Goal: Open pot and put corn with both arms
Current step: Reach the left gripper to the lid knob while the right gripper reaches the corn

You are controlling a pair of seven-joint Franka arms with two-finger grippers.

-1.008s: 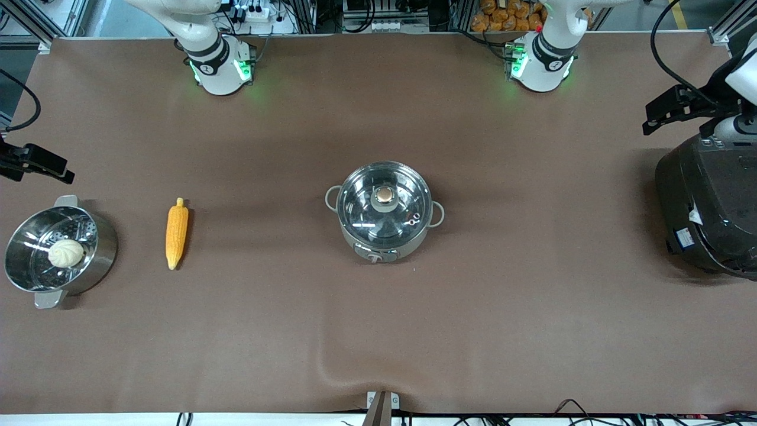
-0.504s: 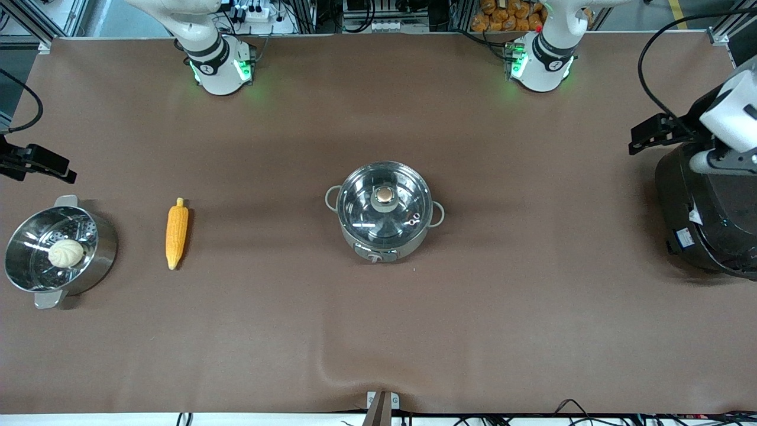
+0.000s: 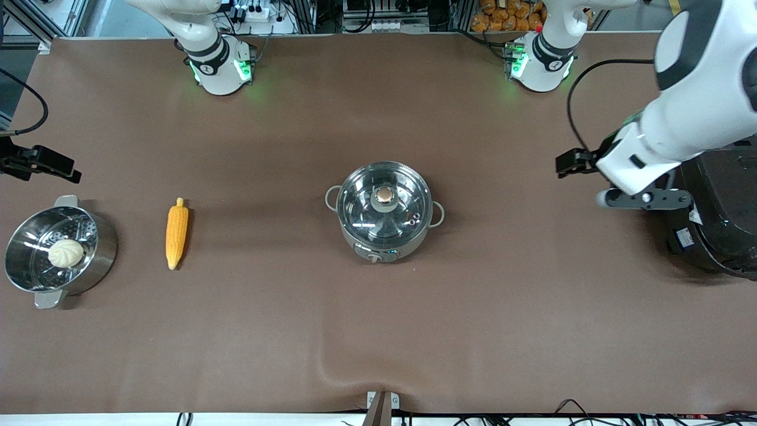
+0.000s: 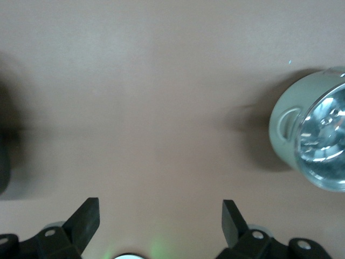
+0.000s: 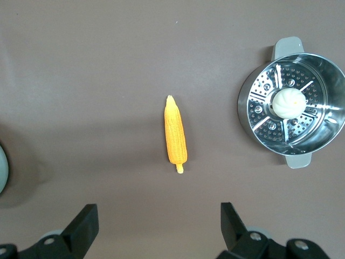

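Left arm swung in from the table's edge since the earlier frames; left gripper (image 4: 160,218) now over bare mat between electric pot (image 3: 384,212) and black rice cooker (image 3: 718,216), fingers spread, holding nothing. Right gripper (image 5: 159,224) barely shifted, waiting above the right arm's end of the table, fingers apart and empty. Pot mid-table, glass lid (image 3: 383,205) still on (copper knob (image 3: 384,194) centred). Corn cob (image 3: 176,233) unmoved, lying between pot and steel steamer pot (image 3: 102,255); white bun (image 3: 65,253) in the steamer. White label on cooker, print unreadable.
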